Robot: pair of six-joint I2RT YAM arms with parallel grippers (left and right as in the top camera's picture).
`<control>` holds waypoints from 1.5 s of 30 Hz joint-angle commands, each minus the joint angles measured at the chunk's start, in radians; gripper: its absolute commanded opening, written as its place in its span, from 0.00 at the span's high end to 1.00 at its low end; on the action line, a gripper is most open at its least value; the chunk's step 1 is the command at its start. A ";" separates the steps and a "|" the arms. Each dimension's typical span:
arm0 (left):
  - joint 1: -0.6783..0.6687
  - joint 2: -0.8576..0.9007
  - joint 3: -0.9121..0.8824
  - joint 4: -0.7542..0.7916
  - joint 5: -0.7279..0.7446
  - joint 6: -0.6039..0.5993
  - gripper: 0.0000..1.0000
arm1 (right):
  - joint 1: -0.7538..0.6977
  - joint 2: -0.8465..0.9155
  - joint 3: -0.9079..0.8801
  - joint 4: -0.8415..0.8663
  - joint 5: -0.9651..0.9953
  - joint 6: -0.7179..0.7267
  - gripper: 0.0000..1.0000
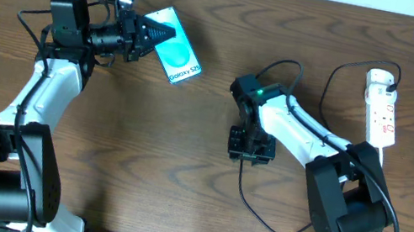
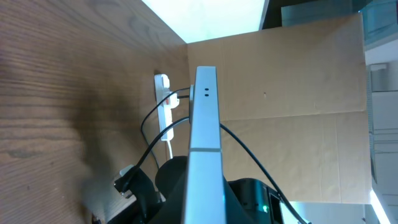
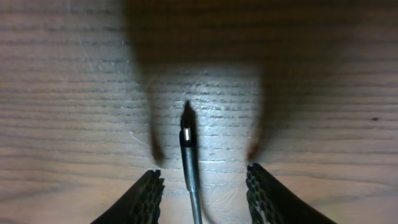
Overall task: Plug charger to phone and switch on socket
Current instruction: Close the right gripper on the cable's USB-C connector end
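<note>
Well above the worktop (image 1: 182, 163), at the far left, the phone (image 1: 181, 60) is clamped by 1 end in the left end effector (image 1: 161, 37), with that arm's wrist held level. Near the middle, the right end effector (image 3: 205, 174) is pointed straight down and its 2 fingers are held apart. The charger (image 3: 189, 165) is seen between them, touched by neither. The socket (image 1: 382, 104) is placed at the far right.

The only writing that can be read is "Galaxy S25", in dark letters on the cyan screen of the phone (image 1: 176, 58). It runs along one short edge of the screen, at the end nearer the power strip (image 1: 382, 109). The power strip's red marks are too small to read.
</note>
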 commanded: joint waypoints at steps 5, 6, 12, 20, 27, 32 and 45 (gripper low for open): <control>-0.001 0.002 0.007 0.009 0.038 0.035 0.93 | 0.008 0.014 -0.073 0.056 0.008 0.042 0.61; -0.001 0.002 0.007 0.009 0.038 0.039 0.93 | 0.007 0.014 -0.075 0.062 0.008 0.042 0.61; -0.001 0.002 0.007 0.009 0.038 0.042 0.93 | 0.007 0.014 -0.076 0.063 0.008 0.042 0.67; -0.001 0.002 0.007 0.009 0.038 0.042 0.93 | 0.008 0.014 -0.076 0.069 -0.008 0.040 0.71; -0.001 0.002 0.007 0.009 0.038 0.042 0.93 | 0.008 0.014 -0.075 0.069 -0.015 0.040 0.84; -0.001 0.002 0.007 0.009 0.038 0.042 0.93 | 0.008 0.014 -0.076 0.068 -0.017 0.040 0.82; -0.001 0.002 0.007 0.009 0.039 0.042 0.93 | 0.008 0.014 -0.076 0.047 -0.022 0.040 0.74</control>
